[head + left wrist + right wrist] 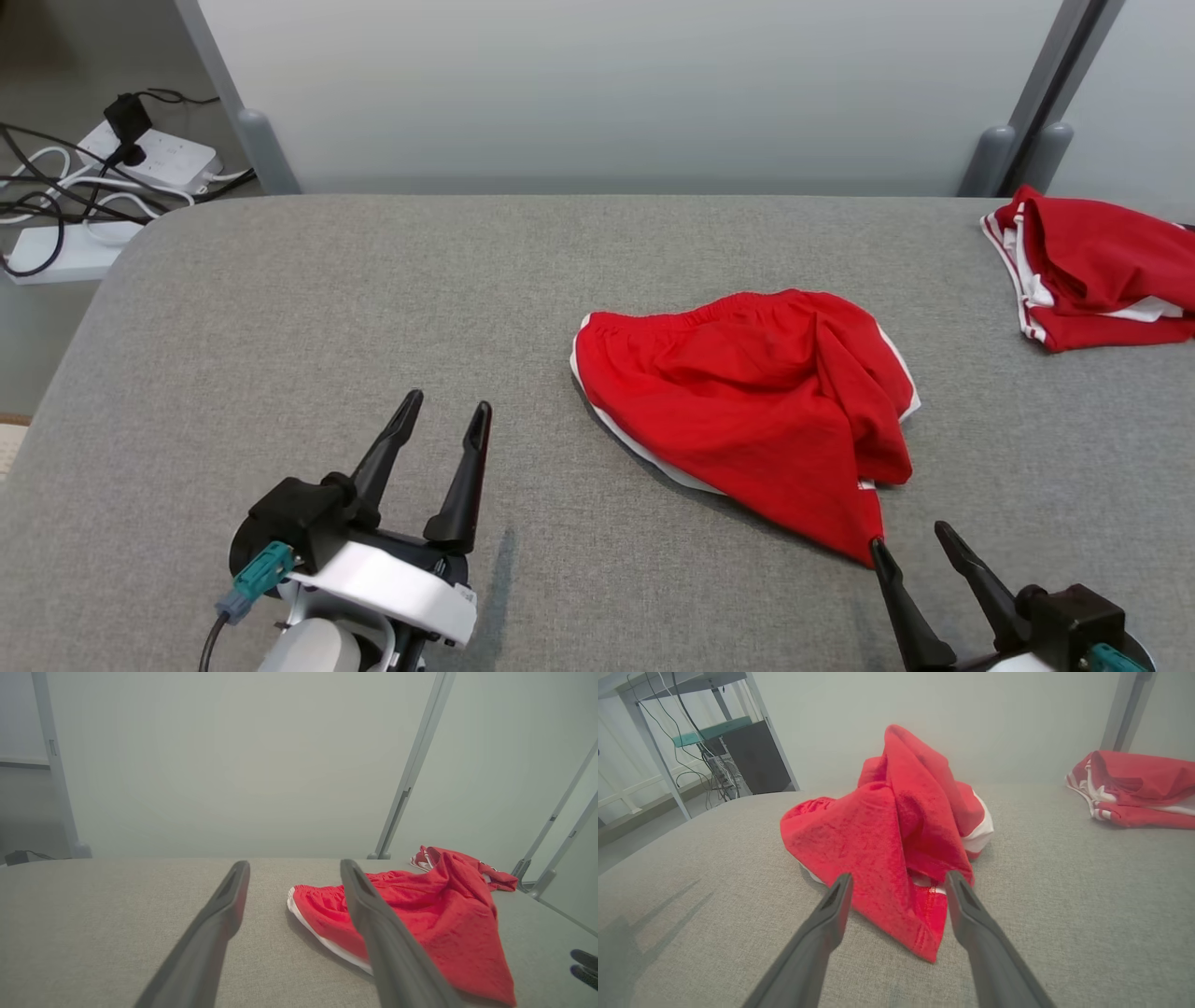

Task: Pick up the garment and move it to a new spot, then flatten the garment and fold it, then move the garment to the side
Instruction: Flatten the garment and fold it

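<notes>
- Grey fabric-covered table stands before a pale wall panel.
- Right claw, at 5 o'clock in the head view, is spread open. The near corner of the red shorts lies by its left fingertip, ungripped.
- Left claw, at 7 o'clock, is open over bare table, apart from the cloth.
- The white-trimmed shorts lie crumpled right of centre, toward 3 o'clock.
- Second red garment sits at 2 o'clock.
- Power strips lie on the floor at 10 o'clock.
</notes>
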